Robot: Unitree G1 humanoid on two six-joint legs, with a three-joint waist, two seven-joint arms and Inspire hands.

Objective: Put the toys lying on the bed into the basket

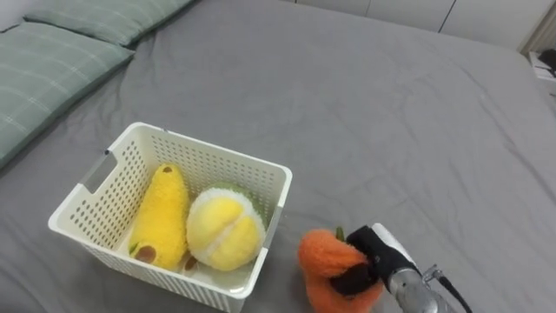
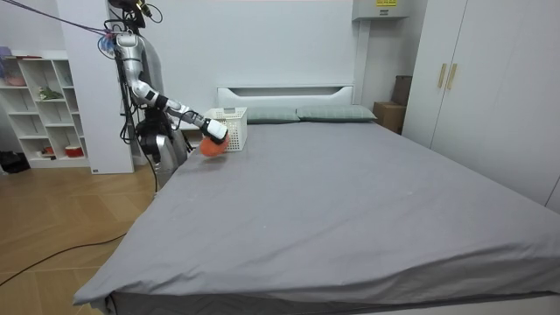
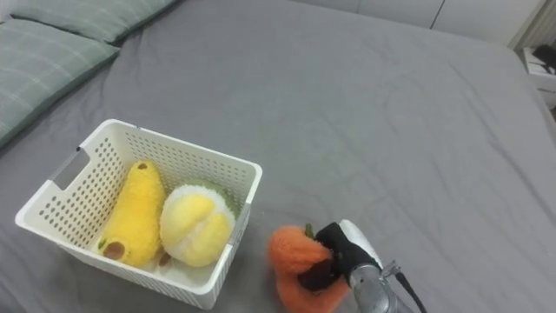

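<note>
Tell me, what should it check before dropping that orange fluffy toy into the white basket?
1. Grip: the right hand has its fingers curled round the orange toy: ok.
2. Toy above the basket: not ok, it is beside it, outside the near right corner.
3. Toy lifted clear of the bed: cannot tell.
4. Basket upright: ok.
5. Room inside: ok, likely; the long yellow toy and the round yellow toy leave the far part free.

Soft, even room light from overhead. Grey bed [image 1: 391,113] lit uniformly; white basket [image 1: 208,153] throws a faint shadow at its base. Back wall [image 2: 280,44] reads bright.
</note>
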